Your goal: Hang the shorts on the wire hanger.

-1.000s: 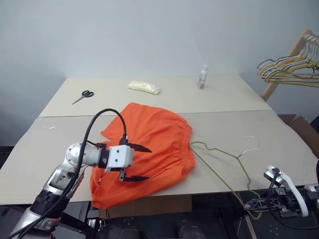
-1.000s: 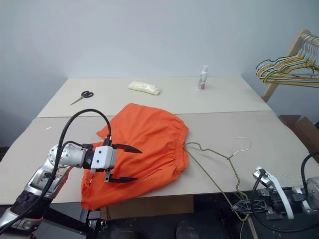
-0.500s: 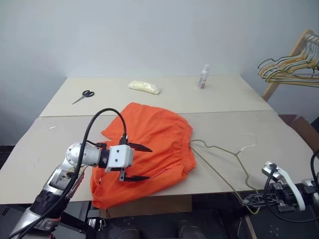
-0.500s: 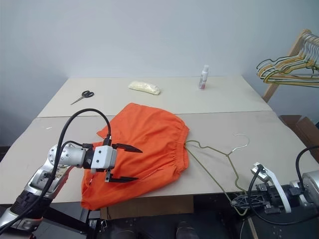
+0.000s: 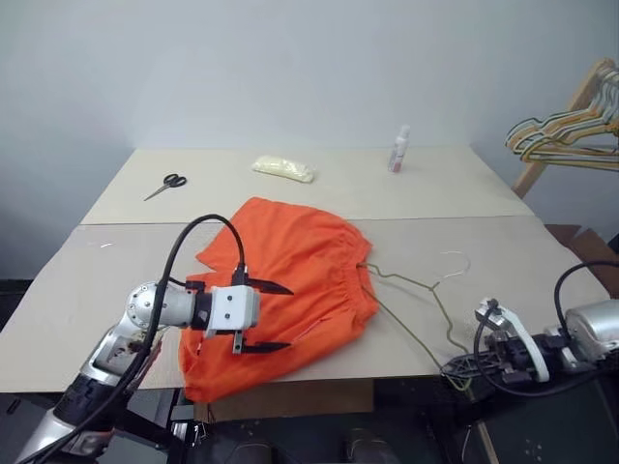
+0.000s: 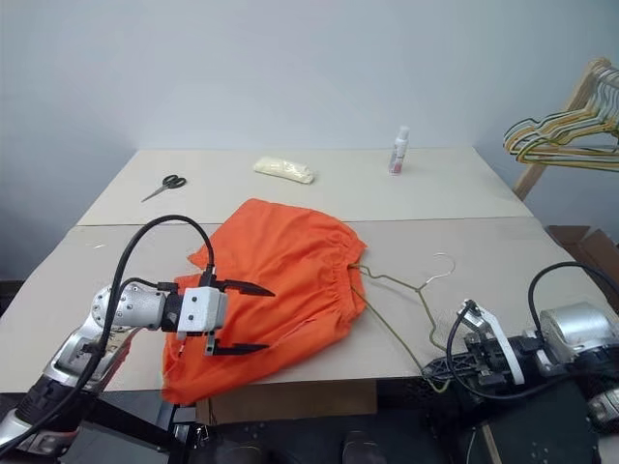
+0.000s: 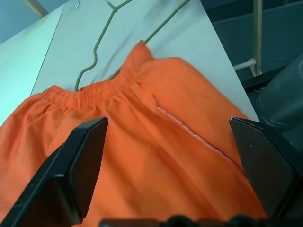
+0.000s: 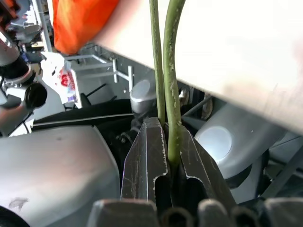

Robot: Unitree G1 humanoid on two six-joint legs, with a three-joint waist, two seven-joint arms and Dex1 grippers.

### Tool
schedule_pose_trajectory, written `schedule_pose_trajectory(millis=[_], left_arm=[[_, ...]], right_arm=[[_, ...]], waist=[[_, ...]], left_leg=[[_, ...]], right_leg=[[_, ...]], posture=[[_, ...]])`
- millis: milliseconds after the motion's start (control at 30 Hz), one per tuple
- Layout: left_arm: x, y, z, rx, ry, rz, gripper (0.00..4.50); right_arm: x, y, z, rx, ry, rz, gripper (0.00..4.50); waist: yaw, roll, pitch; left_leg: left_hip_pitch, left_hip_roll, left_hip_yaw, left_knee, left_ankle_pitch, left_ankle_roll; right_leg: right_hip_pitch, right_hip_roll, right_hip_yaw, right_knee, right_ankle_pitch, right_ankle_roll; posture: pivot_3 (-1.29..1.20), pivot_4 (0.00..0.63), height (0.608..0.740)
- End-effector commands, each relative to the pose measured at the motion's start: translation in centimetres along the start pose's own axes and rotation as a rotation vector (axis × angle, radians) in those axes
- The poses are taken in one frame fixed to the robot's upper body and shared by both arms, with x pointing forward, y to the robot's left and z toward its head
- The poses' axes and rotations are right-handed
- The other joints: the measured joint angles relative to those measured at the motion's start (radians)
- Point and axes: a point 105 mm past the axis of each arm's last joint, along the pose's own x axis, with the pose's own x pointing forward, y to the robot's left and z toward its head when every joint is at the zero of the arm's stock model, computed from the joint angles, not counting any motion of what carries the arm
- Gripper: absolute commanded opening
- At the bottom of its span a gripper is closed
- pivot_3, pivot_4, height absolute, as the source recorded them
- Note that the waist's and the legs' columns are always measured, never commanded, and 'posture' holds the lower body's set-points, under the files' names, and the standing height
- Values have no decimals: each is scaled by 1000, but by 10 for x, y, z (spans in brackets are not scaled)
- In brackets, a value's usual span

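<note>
Two grippers, split jobs: your right gripper (image 6: 440, 367) is clamped on the thin olive wire hanger (image 6: 406, 290) at its near corner, long axis running toward the bright orange fabric shorts' (image 6: 280, 280) waistband; left gripper (image 6: 253, 319) hovers spread wide over the shorts, nearer them.

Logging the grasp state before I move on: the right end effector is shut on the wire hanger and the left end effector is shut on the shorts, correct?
Not quite. The left end effector is open, hovering over the shorts without gripping them; the left wrist view shows its fingers spread wide above the fabric. The right end effector is indeed shut on the wire hanger.
</note>
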Motion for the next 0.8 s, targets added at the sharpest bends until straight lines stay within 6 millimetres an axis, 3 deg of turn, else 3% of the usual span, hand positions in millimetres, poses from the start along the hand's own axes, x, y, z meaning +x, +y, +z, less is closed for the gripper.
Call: schedule_pose_trajectory(millis=[33,467,633,800], left_arm=[[-6,7,5,56,17,35,4457],[-1,6,3,70,25,37,4457],[0,6,3,75,24,36,4457],[1,8,3,81,24,40,4457]], right_arm=[[-6,4,8,6,-24,6,0],[-14,20,-16,-13,95,68,0],[-14,9,8,54,5,25,0],[-5,11,30,51,-41,34,0]], waist=[[7,0,0],[19,1,0],[10,0,0],[11,1,0]], left_leg=[[0,0,0,0,0,0],[0,0,0,0,0,0],[0,1,0,2,0,0],[0,1,-1,7,0,0]], right_leg=[[0,0,0,0,0,0],[0,0,-1,0,2,-3],[0,0,-1,1,1,-1],[0,1,-1,4,2,-2]], posture=[[92,0,740],[87,0,740],[89,0,740],[101,0,740]])
